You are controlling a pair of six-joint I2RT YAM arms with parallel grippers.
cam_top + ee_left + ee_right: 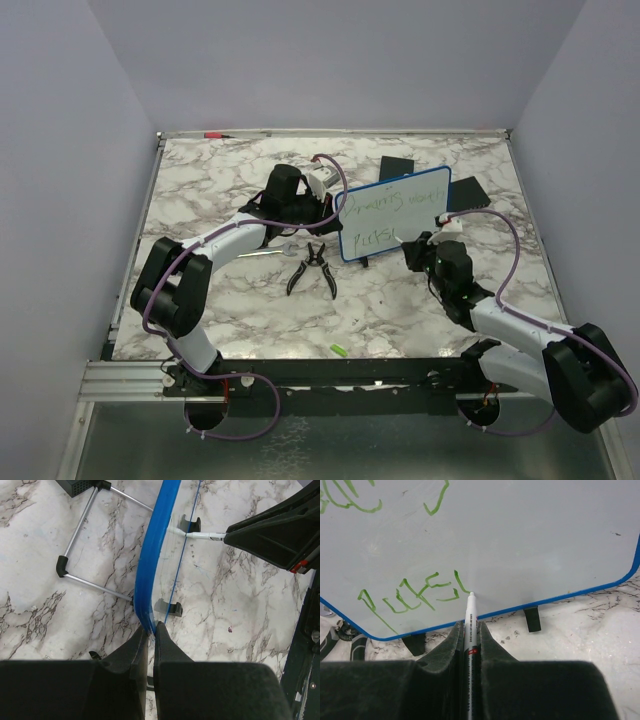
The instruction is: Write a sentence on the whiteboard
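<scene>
The whiteboard (415, 222) stands upright near the middle of the marble desk (230, 310), just right of the pliers (312, 268). The left end effector (151, 629) is clamped on its blue frame edge. The right end effector (470, 626) grips a marker (470, 609). The marker's tip is at the board, beside the last stroke of the sentence (415, 594), on the lower of 2 green lines.

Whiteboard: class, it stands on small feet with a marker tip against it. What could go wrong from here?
The left pincer grips only the whiteboard's frame edge, so pressure from the right pincer's marker might twist or tip it. The marker tip sits low, near the bottom frame; the sentence's next strokes could run off the board.
</scene>
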